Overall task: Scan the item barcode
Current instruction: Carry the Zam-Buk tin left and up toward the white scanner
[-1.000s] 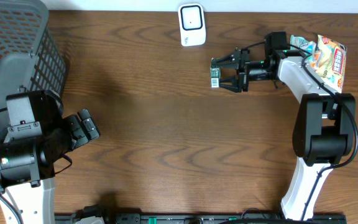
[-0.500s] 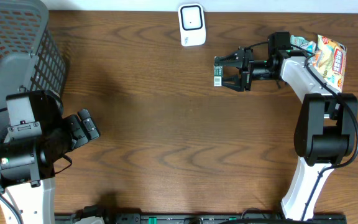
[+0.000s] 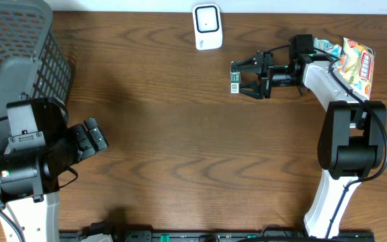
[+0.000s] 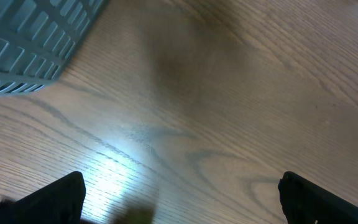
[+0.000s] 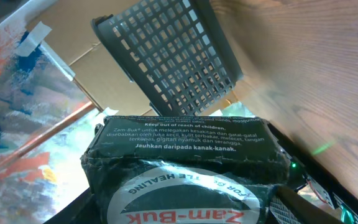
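**Box drifts slightly toward the right arm**

Since a second ago my right gripper (image 3: pixel 242 79) has drawn the box (image 3: pixel 234 82) a touch farther from the basket (image 3: pixel 19 47). Its fingers are clamped on the box, near the white scanner (image 3: pixel 207 27) but apart from it. The box is dark green with white small print, a red Zam-Buk name on a white band, and a white barcode label. My left gripper (image 3: pixel 94 136) stands wide apart over the table (image 3: pixel 180 148).
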`<state>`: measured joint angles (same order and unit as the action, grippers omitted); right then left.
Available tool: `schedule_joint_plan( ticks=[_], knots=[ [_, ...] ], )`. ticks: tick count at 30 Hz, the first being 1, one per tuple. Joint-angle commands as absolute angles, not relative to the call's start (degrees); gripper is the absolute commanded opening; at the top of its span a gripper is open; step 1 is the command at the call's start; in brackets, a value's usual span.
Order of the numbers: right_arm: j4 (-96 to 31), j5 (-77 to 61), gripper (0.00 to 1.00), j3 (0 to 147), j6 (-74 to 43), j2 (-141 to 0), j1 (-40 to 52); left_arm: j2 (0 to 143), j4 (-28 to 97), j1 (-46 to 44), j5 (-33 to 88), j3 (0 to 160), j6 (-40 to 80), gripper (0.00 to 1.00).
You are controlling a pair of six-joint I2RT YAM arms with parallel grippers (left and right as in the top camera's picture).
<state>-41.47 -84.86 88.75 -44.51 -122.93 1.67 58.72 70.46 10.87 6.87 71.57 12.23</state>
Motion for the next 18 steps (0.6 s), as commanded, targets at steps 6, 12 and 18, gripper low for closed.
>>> schedule_joint_plan(
  ticks=[6, 12, 18],
  knots=[
    [-41.56, -83.9, 0.59, 88.49, -43.81, -122.21, 2.55, 58.72, 70.48, 11.18, 5.93, 71.44, 12.78, 0.98],
    [-41.56, -82.61, 0.59, 88.49, -43.83, -122.21, 2.72, 58.72, 70.48, 11.18, 5.93, 71.44, 12.78, 0.98],
    [-41.56, -82.35, 0.59, 88.49, -43.81, -122.21, 2.85, 58.72, 70.48, 11.18, 5.93, 71.44, 12.78, 0.98]
  ],
)
